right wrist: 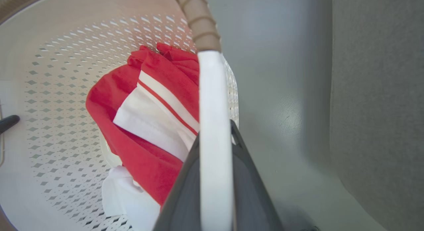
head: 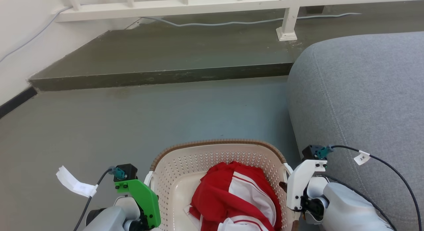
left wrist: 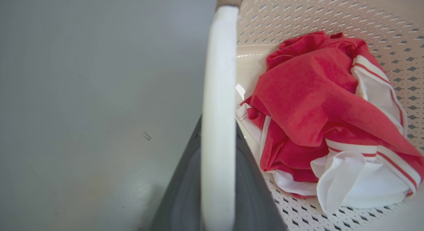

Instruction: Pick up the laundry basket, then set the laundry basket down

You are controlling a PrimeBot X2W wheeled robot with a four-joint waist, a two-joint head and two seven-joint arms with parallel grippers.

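Your left pincer [left wrist: 218,125] and right pincer [right wrist: 215,131] each clamped a handle [left wrist: 219,59] of the laundry basket [head: 212,158]; it seemed mid-carry, and next called for level lowering

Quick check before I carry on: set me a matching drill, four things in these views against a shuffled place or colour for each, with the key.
1. laundry basket
2. garment
3. sofa
4. railing post

A. grey, on the robot's right
B. white, standing on the raised step
C. cream with a brown rim
D. red and white, lying in the basket

Pairs: 1-C, 2-D, 3-A, 4-B.
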